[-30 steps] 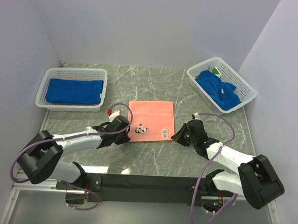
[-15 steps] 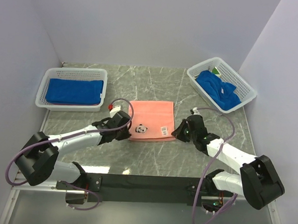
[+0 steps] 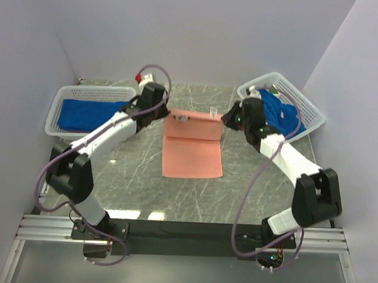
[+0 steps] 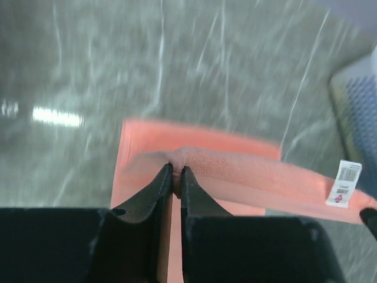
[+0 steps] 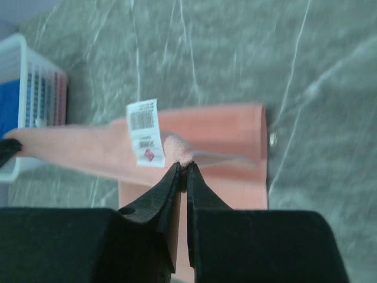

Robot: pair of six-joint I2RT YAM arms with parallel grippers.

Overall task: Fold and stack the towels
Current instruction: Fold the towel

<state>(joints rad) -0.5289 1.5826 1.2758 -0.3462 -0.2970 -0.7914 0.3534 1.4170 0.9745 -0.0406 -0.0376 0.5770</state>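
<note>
Far left: left basket (image 3: 93, 89), white plastic lattice, at the left edge of the grey marbled table (image 3: 173, 198). Held a folded blue towel (image 3: 92, 114), laid flat and filling most of the floor.

Left of centre: left gripper (image 3: 167, 113), reached out over the table just past the basket's right end. Pinched together on the left corner of a raised cloth edge. Seen from the left wrist as two dark fingers (image 4: 159, 191) closed tight on a ridge of pink fabric.

Centre: salmon-pink towel (image 3: 191, 155). Near part lay spread flat on the table; far part hung raised off the table, with the top edge lifted clear and stretched taut between the two grippers. White label (image 3: 213, 111) stood at that lifted edge, just beside the right-hand corner.

Right of centre: right gripper (image 3: 225, 120), clamped shut on the right corner of the same edge — fingertips met on a small nub of pink cloth in the right wrist view, label just to their left.

Far right: right basket (image 3: 305, 100), white lattice, set at an angle in the far corner. Contained a rumpled blue towel (image 3: 276, 114), heaped unevenly.
</note>
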